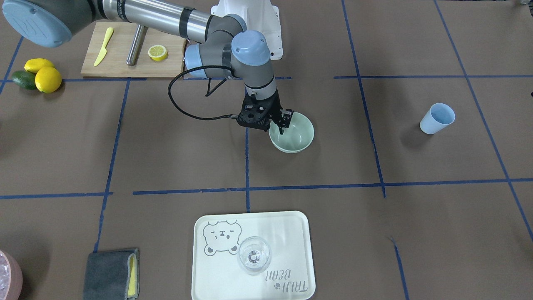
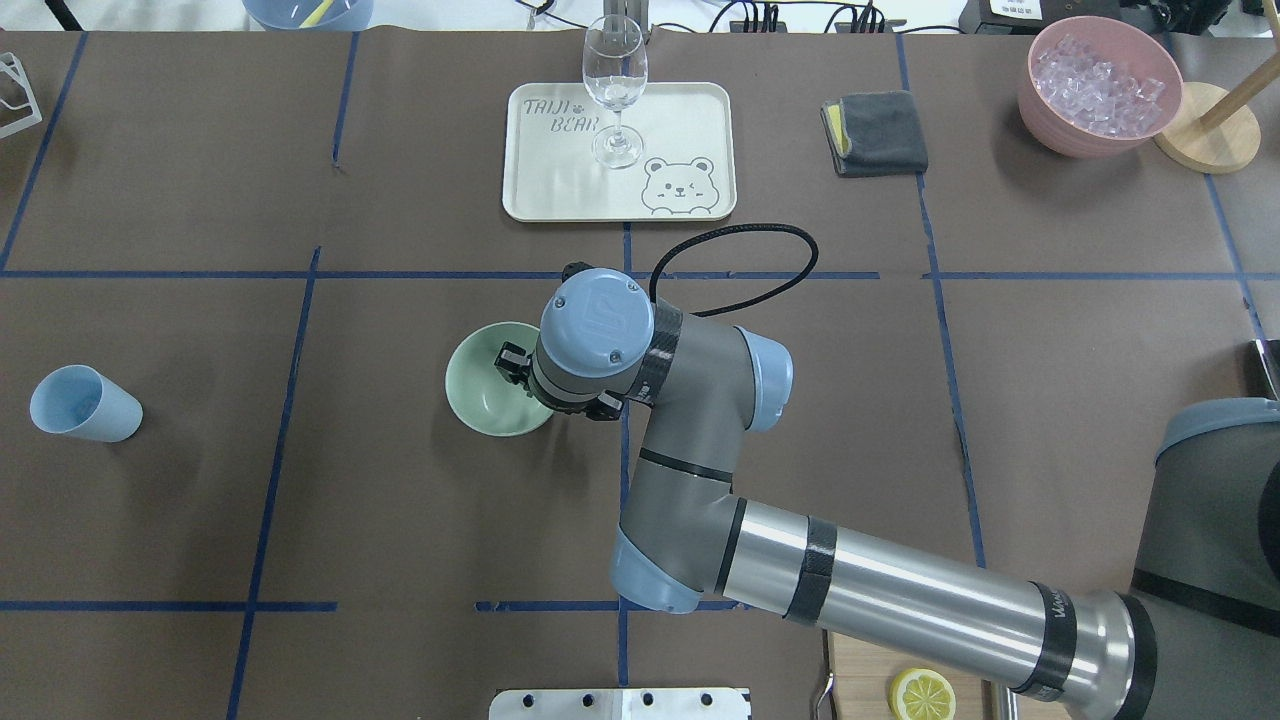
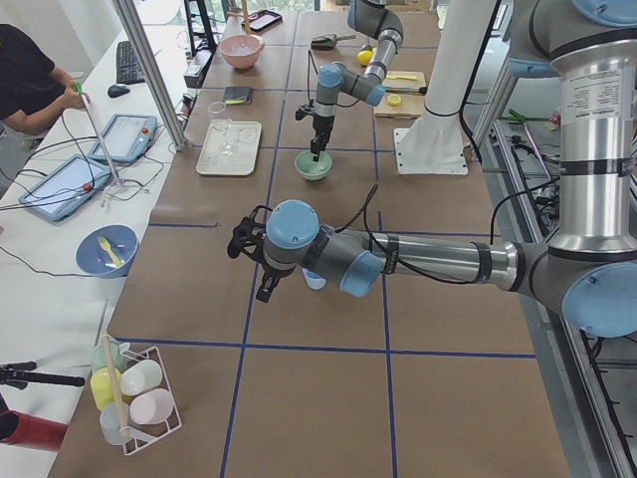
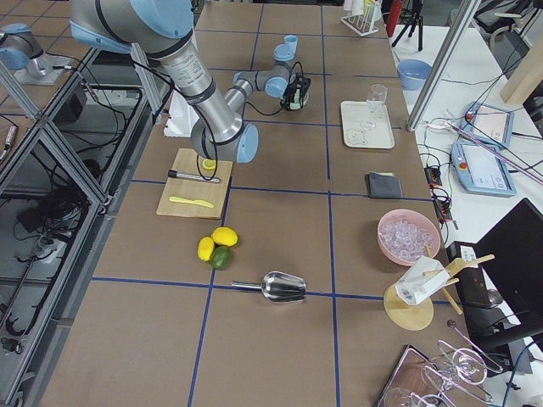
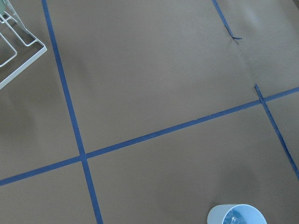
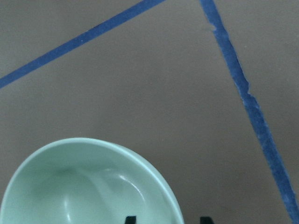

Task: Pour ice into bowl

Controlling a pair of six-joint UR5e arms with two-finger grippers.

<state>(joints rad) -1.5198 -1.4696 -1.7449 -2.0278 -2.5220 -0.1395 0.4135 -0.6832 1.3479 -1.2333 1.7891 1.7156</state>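
Note:
The pale mint-green bowl [image 1: 297,139] [image 2: 480,395] [image 3: 312,167] stands upright near the table's middle and holds nothing. My right gripper [image 1: 284,125] [image 6: 167,219] points down over its rim. The jaws stand apart, one finger inside the bowl [image 6: 70,186] and one outside. The ice [image 2: 1100,75] lies heaped in the pink-rimmed container [image 2: 1040,110] at the far right corner. My left gripper [image 3: 263,287] shows only in the exterior left view, hanging above the table near the light blue cup [image 3: 314,281]; it is open.
The light blue cup [image 2: 85,403] sits at the left. A cream tray [image 2: 560,180] with a stemmed glass [image 2: 614,80] and a grey cloth [image 2: 875,130] are at the far side. A cutting board [image 1: 125,62], lemons [image 1: 46,77] and a metal scoop [image 4: 280,287] lie on the right.

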